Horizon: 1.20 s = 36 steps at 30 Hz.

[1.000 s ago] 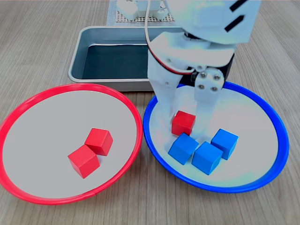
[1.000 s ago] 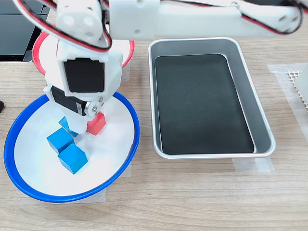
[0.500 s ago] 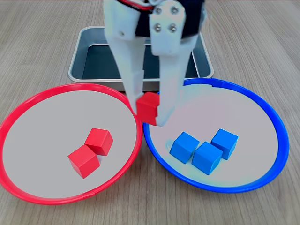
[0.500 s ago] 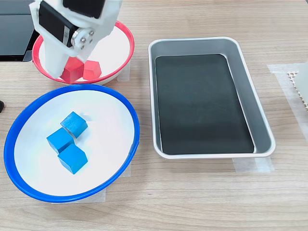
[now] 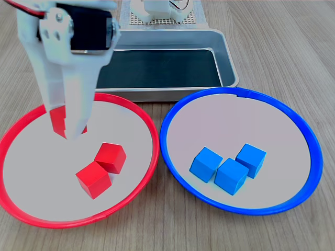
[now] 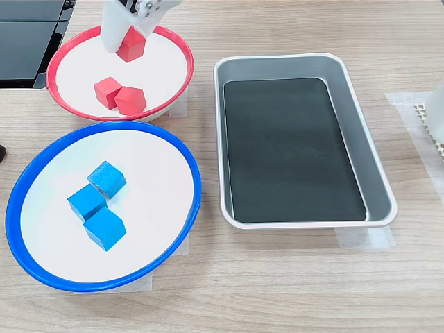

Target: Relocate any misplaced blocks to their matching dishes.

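Grey metal tray (image 5: 230, 68) (image 6: 361, 139) on wooden table (image 5: 293, 42) (image 6: 291, 291) (dark liner inside); tape under tray corners.

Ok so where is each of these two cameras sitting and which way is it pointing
First exterior view: high on the plates' side, looking down past the red-rimmed plate and blue-rimmed plate to the grey tray and the arm's base; the gripper shows.
Second exterior view: overhead from another side, tray on the second exterior view's right; only the gripper tip shows.
Shared: both plates, tray, three blue cubes, two loose red cubes, and the held red cube.
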Tool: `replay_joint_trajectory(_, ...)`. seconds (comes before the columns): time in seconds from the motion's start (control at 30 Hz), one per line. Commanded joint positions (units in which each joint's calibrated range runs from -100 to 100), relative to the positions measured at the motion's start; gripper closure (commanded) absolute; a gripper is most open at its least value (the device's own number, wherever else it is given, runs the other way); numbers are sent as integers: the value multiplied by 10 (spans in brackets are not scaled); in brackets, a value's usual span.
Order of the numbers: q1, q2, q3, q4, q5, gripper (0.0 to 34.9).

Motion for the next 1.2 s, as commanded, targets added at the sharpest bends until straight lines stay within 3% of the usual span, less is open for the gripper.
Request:
replay_joint_trajectory(0.0,14,-17,-8,-10,19,346)
replay_joint_trajectory(0.3,26,37,-23,-45,24,335)
replay_joint_trajectory(0.8,24,83,-61,-59,23,231)
replay_joint_trajectory(1.07,12,24,-37,-51,24,228)
replay_joint_trajectory(1.17,2,-46,23,-55,24,241)
